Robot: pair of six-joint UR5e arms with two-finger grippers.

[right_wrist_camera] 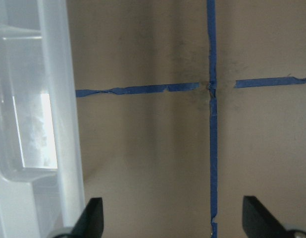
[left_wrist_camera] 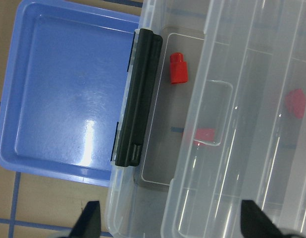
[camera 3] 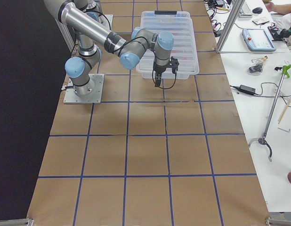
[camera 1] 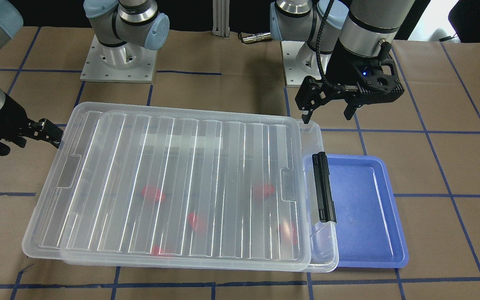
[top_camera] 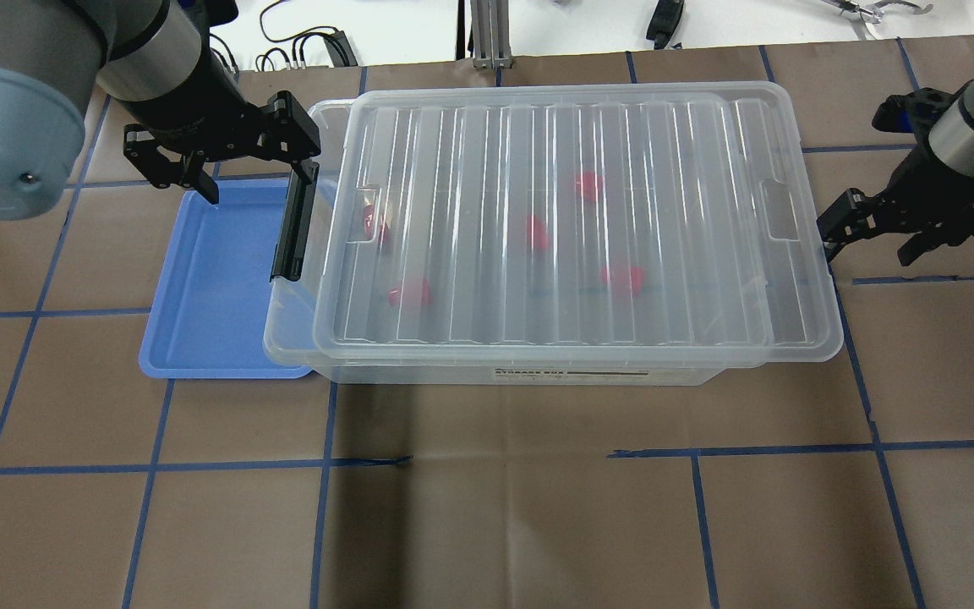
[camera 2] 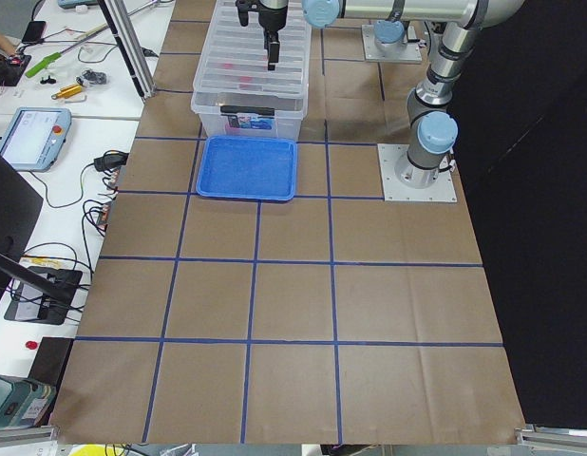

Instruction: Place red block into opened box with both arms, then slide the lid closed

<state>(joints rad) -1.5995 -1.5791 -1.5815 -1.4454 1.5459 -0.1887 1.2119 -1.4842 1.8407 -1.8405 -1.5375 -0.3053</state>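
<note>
The clear box [top_camera: 292, 342] lies with its black latch bar [top_camera: 288, 224] toward the blue tray. The ribbed lid [top_camera: 555, 127] covers most of it, shifted away from the latch, so a narrow strip stays uncovered there. In that strip the left wrist view shows the red block [left_wrist_camera: 178, 68] on the box floor. Several other red pieces show through the lid. My left gripper [top_camera: 257, 178] hangs open above the latch end, holding nothing. My right gripper [top_camera: 869, 247] is open just beyond the lid's overhanging far end, one finger against it.
A blue tray [top_camera: 216, 279] lies flat against the latch end of the box, partly under its rim. Brown paper with blue tape lines covers the table [top_camera: 487, 507]. Both arm bases [camera 1: 117, 62] stand behind the box.
</note>
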